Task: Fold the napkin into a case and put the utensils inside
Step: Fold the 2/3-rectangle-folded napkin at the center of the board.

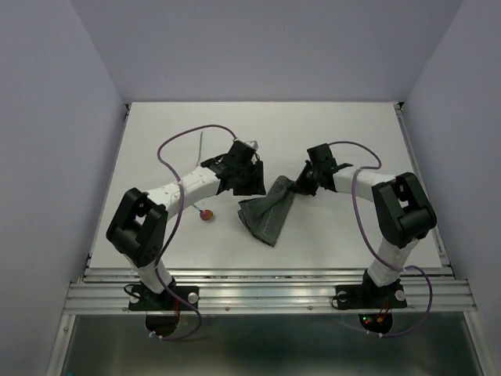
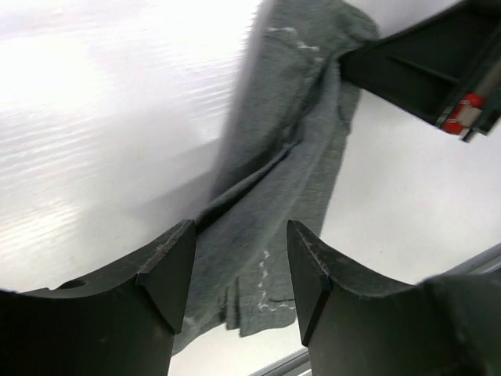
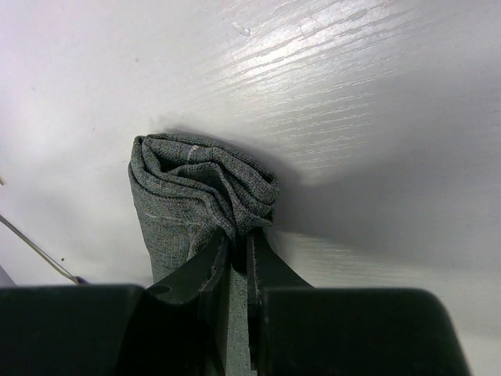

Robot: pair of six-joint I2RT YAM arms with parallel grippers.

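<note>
Left of centre: a slim grey utensil [image 1: 200, 145] lies on the table [image 1: 352, 133], well apart from the cloth. Nearer the arms is a spoon [image 1: 207, 215] with a red round bowl, lying just left of the napkin's lower end.

Left gripper [image 1: 247, 178] [image 2: 240, 235]: jaws stand wide apart above the napkin's left side, nothing clamped. The wrist view shows cloth beyond the gap; contact cannot be confirmed.

Centre: the napkin [image 1: 268, 213] [image 2: 290, 157] [image 3: 196, 196] is dark grey woven fabric with lighter stitched seams. It is bunched, not flat. Its upper right end is gathered into tight folds and raised; the rest trails down and left to a broader end resting on the table.

Right gripper [image 1: 301, 186] [image 3: 239, 235]: jaws drawn narrow, pinching the gathered end of the napkin between the fingertips.

Surface: white, glossy, with a fine grain visible in the wrist views. Room: plain pale lavender-grey walls [image 1: 47, 117] on three sides. A ribbed metal rail [image 1: 266, 294] runs along the near edge, carrying both arm bases. Purple cables [image 1: 176, 145] loop along each arm.
</note>
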